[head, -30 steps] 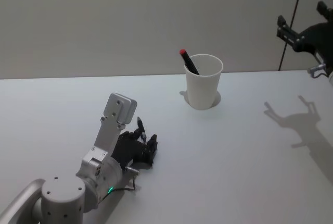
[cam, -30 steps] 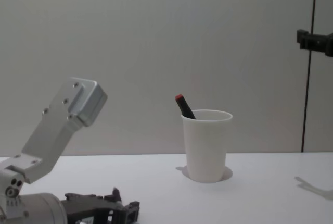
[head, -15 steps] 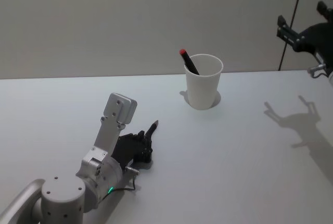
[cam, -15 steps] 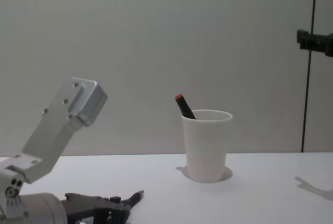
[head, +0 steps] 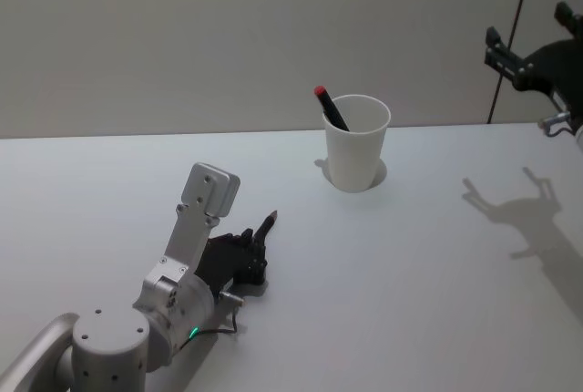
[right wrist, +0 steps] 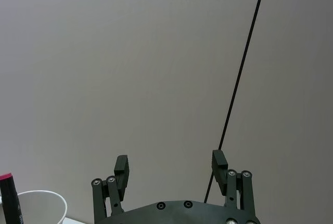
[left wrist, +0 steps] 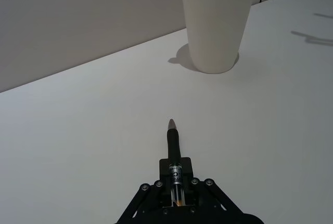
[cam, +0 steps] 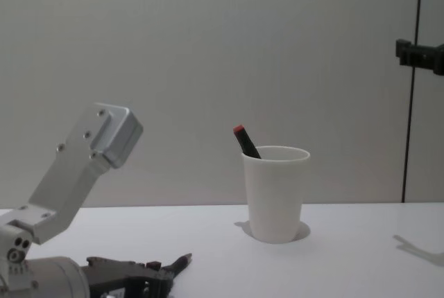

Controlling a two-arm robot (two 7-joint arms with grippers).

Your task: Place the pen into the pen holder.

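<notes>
Grasp looks made: left gripper (left wrist: 176,174) jaws closed on slim dark pen (left wrist: 173,138), near left; next, lift and carry to far plain white paper cup (left wrist: 218,21); right gripper (right wrist: 169,164) parked high at the far right, jaws apart.

Lighting: moderate, diffuse, supplied from overhead. Table (head: 410,264): evenly lit, pale grey. Pen holder (head: 357,141): a small soft-edged shadow is thrown around its base, darkest on its left side. Right of the pen holder, a larger, fainter shadow (head: 510,214) of the raised right gripper (head: 527,24) is cast on the table. Wall (head: 182,36) behind the pen holder: rendered flat mid-grey, darker than the table.
</notes>
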